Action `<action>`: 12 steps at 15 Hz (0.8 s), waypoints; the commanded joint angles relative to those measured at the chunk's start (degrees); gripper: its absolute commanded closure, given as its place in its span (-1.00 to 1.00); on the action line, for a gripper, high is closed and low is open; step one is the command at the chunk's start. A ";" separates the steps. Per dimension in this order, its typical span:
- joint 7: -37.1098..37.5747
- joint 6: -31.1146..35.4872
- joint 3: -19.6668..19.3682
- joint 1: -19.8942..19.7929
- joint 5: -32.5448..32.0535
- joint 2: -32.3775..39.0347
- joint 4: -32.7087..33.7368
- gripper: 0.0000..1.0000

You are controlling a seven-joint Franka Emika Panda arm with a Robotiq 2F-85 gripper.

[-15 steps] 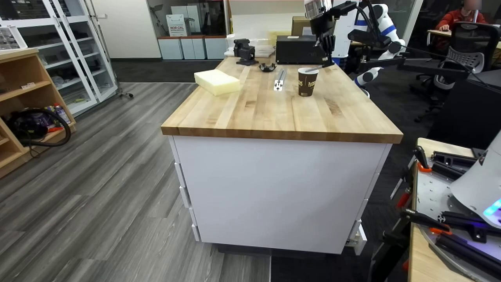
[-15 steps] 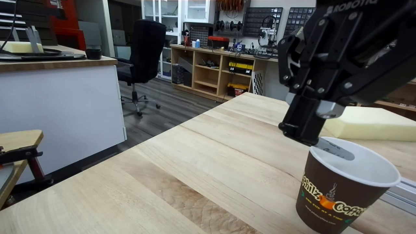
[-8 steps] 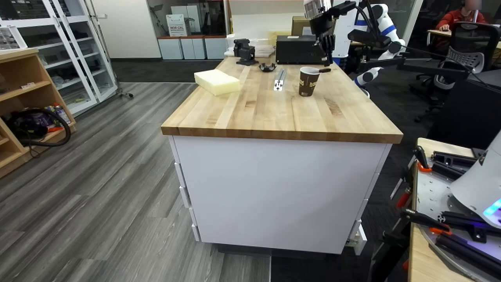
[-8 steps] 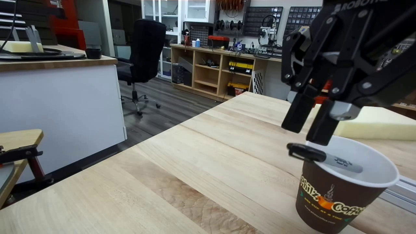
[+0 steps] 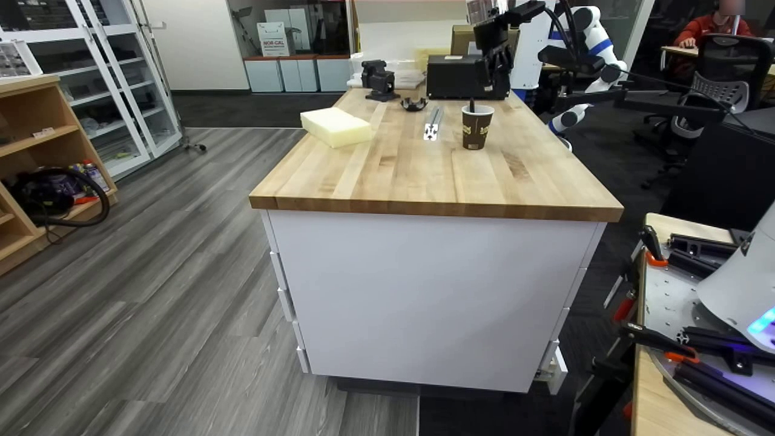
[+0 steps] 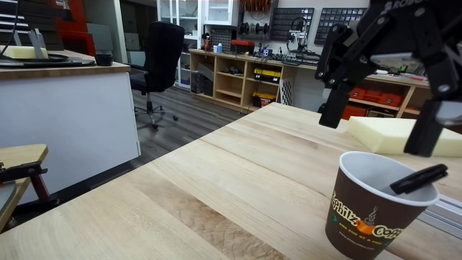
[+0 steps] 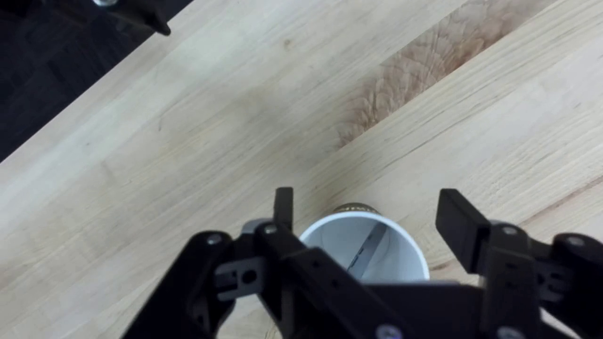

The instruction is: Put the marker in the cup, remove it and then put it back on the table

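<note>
Moved since the earlier frame: one black, two-fingered, metal-jointed end effector [image 6: 375, 138], its fingers spread from close together to wide apart; one small, dark brown, tapered paper cup [image 6: 371, 213] with a white rim, nudged very slightly; one slim, grey-barrelled, black-capped marker [image 6: 418, 179], gone from lying across that rim to leaning inside.

Largest: rectangular, thick, light-wood butcher-block surface [image 5: 418, 175], carrying the cup.

Next: pale yellow, oblong, foam-like block [image 5: 335, 128], lying flat, well apart from the cup.

Next: end effector, above the cup and clear of it, holding nothing.

Next: cup, upright.

Smallest: marker, tilted in the cup, cap projecting above the rim; in the wrist view only part of the barrel shows, the cap hidden behind the end effector.

Handling, by judgement: insertion looks complete, removal next. Best set the fingers either side of the cap, across its lean, closing gently on the cap alone, above the rim; a paper cup would probably tip or follow if brushed. Draw out along the marker's own slant until the lower end clears, then lay it on the surface beside the cup. Alignment is better judged from an exterior view.
</note>
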 commanded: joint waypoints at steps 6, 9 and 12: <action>0.86 11.82 0.81 0.67 -1.96 -3.91 -5.04 -1.00; 0.04 9.22 0.85 0.15 -1.00 -0.49 -1.10 -1.00; 0.04 9.23 0.85 0.14 -1.00 -0.22 -1.07 -1.00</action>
